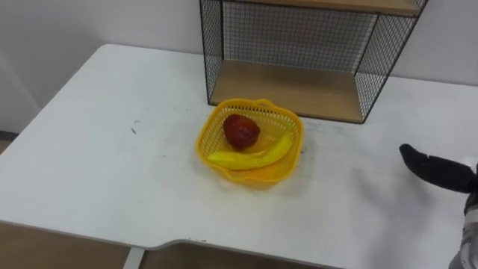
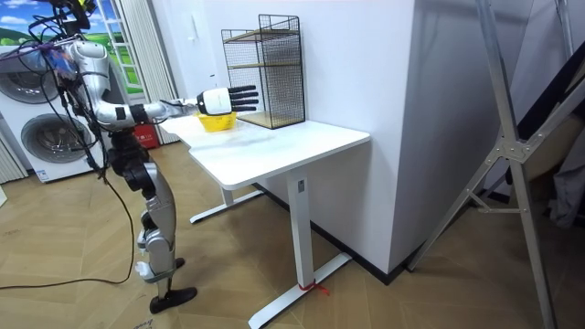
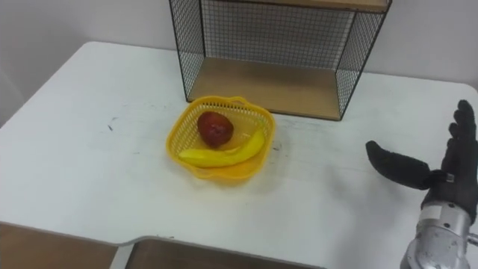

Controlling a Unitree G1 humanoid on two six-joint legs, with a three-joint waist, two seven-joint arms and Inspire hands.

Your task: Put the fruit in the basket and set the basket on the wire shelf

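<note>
White table [image 1: 89, 149] bears the basket [image 1: 254, 178], apple [image 1: 241, 130] and banana [image 1: 250, 157] inside; wire shelf [image 1: 299, 86] at 12 o'clock awaits it, right hand [image 3: 454, 183] spread flat.

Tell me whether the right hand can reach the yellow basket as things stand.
Probably yes: the right hand hovers open to the right of the basket, with only bare table between them.

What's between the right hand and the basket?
Nothing but bare tabletop: in the right eye view the stretch from the right hand to the basket holds no object.
</note>
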